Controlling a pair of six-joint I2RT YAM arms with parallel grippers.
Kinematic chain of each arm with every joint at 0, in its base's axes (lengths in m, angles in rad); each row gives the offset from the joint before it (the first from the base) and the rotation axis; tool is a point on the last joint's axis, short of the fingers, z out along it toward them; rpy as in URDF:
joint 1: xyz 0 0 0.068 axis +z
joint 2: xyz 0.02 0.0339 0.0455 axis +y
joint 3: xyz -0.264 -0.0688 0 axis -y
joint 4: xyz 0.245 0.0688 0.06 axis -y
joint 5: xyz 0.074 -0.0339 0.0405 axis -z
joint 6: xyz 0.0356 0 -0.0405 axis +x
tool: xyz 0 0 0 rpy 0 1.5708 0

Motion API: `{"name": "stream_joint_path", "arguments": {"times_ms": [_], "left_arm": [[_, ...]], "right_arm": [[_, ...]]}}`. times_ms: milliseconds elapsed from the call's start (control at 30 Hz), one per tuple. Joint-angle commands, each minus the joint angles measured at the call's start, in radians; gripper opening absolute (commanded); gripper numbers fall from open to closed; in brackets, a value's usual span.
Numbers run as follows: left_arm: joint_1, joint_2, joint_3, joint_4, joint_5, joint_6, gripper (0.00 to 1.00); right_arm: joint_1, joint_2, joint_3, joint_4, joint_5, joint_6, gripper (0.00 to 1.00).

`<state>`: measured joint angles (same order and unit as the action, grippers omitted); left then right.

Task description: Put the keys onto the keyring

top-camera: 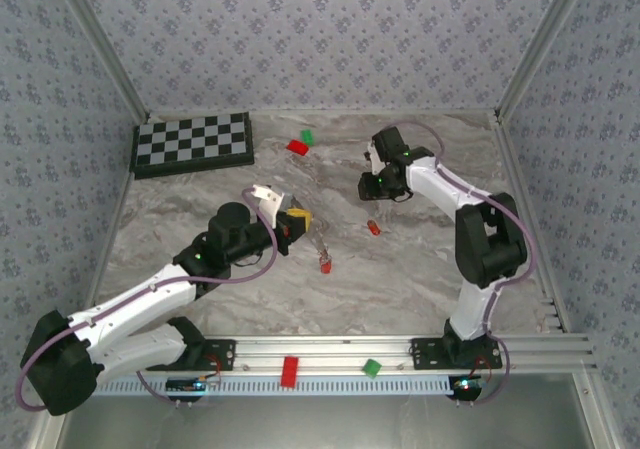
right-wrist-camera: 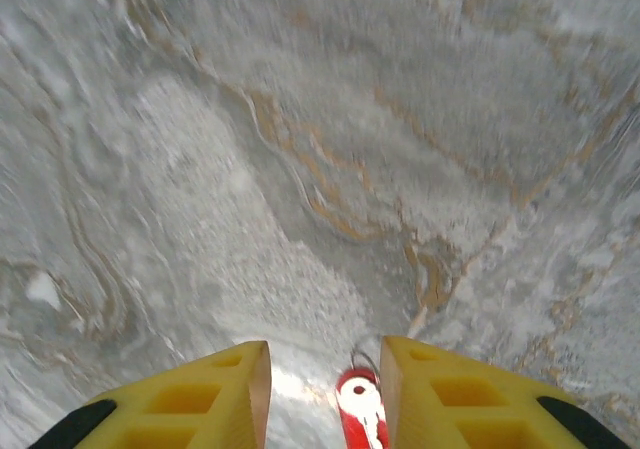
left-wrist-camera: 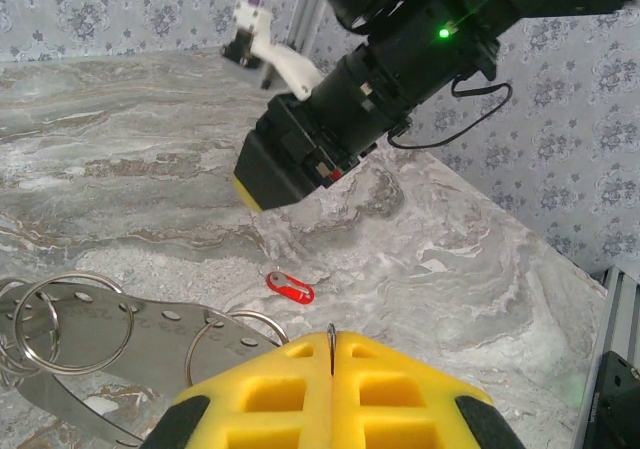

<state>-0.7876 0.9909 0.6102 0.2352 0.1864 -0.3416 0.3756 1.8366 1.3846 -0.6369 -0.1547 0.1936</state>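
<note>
Now, above the bench (top-camera: 420,269), the keyring (left-wrist-camera: 110,334) is pinched by one wire loop in the left end effector (left-wrist-camera: 331,344). The right end effector (right-wrist-camera: 325,354) hangs spread above a key (right-wrist-camera: 360,404) lying flat. Lower straight, centre its red head, close gently.

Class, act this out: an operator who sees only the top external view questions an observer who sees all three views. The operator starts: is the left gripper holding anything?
Observer: Yes. The left gripper is shut on a thin wire that pokes up between its fingertips.
Operator: What lies just beyond it?
Observer: The keyring: a grey band with holes, with several wire rings on it.
Operator: Is the right gripper shut too?
Observer: No. The right gripper is open, with a red key showing between its fingers.
</note>
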Motion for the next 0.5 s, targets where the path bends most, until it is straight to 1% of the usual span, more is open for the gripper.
{"name": "stream_joint_path", "arguments": {"times_ms": [0, 167, 233, 467], "left_arm": [[-0.006, -0.024, 0.005, 0.04, -0.002, -0.005, 0.0], [-0.006, -0.035, 0.003, 0.038, -0.001, -0.005, 0.0], [-0.006, -0.038, 0.003, 0.038, -0.001, -0.006, 0.0], [-0.006, -0.035, 0.003, 0.042, -0.001, -0.008, 0.0]], "right_arm": [[-0.016, 0.055, 0.055, -0.204, -0.08, -0.055, 0.34], [-0.032, 0.155, 0.148, -0.3, -0.111, -0.123, 0.34], [-0.035, 0.184, 0.171, -0.315, -0.121, -0.132, 0.32], [-0.05, 0.25, 0.215, -0.34, -0.126, -0.151, 0.31]]}}
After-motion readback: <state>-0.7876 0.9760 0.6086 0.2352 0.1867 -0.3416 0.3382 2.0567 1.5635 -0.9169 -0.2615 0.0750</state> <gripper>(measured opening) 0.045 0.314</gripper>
